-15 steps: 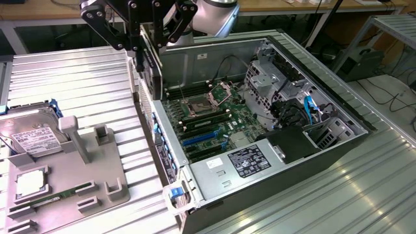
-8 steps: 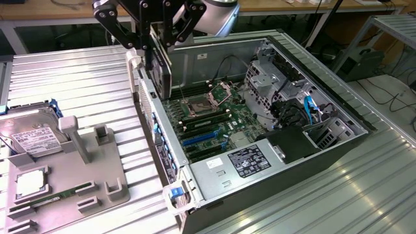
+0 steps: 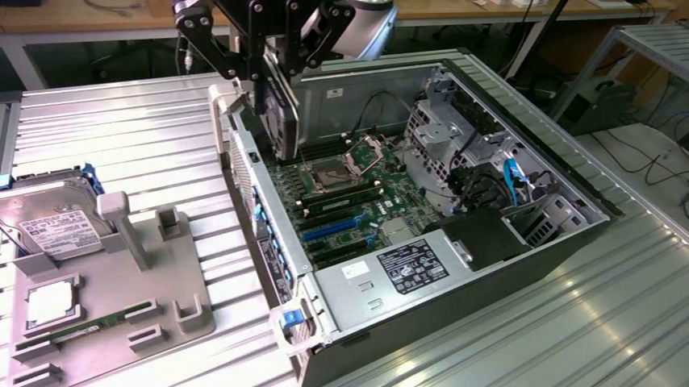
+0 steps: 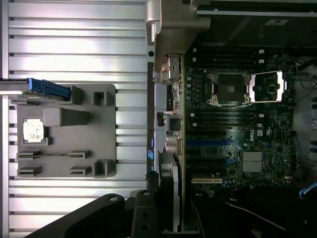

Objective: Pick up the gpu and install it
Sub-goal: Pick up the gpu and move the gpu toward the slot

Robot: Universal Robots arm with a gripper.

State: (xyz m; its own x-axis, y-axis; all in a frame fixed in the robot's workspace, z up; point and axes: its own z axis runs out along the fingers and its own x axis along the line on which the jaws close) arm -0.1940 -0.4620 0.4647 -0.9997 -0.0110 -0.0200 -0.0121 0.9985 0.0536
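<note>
The gpu (image 3: pixel 280 113) hangs on edge, a thin black card with its fan face turned toward the exterior view's left. My gripper (image 3: pixel 267 76) is shut on its upper part. The card is above the rear wall of the open computer case (image 3: pixel 560 173), over the motherboard (image 3: pixel 361 201) and apart from it. The blue expansion slots (image 3: pixel 328 231) lie lower down, nearer the camera than the card. In the wrist view the gpu (image 4: pixel 171 191) is seen edge-on beside the case's back panel, with the black gripper fingers (image 4: pixel 141 215) around it and the blue slots (image 4: pixel 208 143) alongside.
A grey parts fixture (image 3: pixel 129 310) sits at the exterior view's left on the ribbed metal table, holding a silver hard drive (image 3: pixel 48 222), a processor chip (image 3: pixel 48 302) and a green memory stick (image 3: pixel 81 330). The power supply (image 3: pixel 415 270) and drive cage (image 3: pixel 441 133) crowd the case interior.
</note>
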